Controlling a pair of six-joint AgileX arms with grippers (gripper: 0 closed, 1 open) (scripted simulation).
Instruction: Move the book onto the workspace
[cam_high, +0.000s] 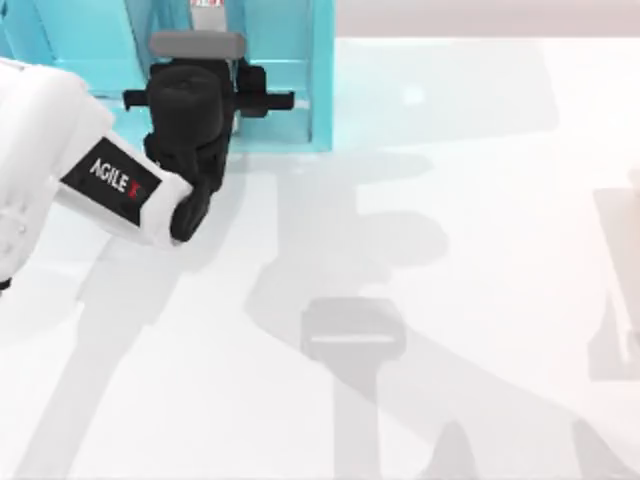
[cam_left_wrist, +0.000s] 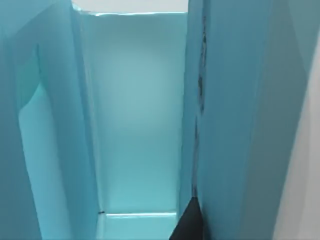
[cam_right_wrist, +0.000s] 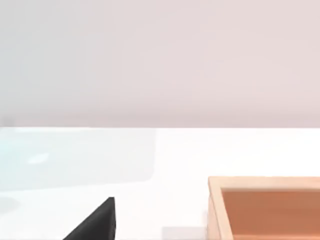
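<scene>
The turquoise shelf stands at the back left of the white workspace. A small red and white mark at the picture's top edge, inside the shelf, looks like the end of the book; the rest of it is hidden by my left gripper. That black gripper reaches into the shelf from the front. In the left wrist view a black part of it lies against a tall light-blue slab with a dark-streaked edge. Whether that slab is the book or a shelf wall I cannot tell.
Shelf dividers and a back wall close in around the left gripper. In the right wrist view a black part of my right gripper hangs over the white table near an orange-brown wooden box. Arm shadows fall across the table's middle.
</scene>
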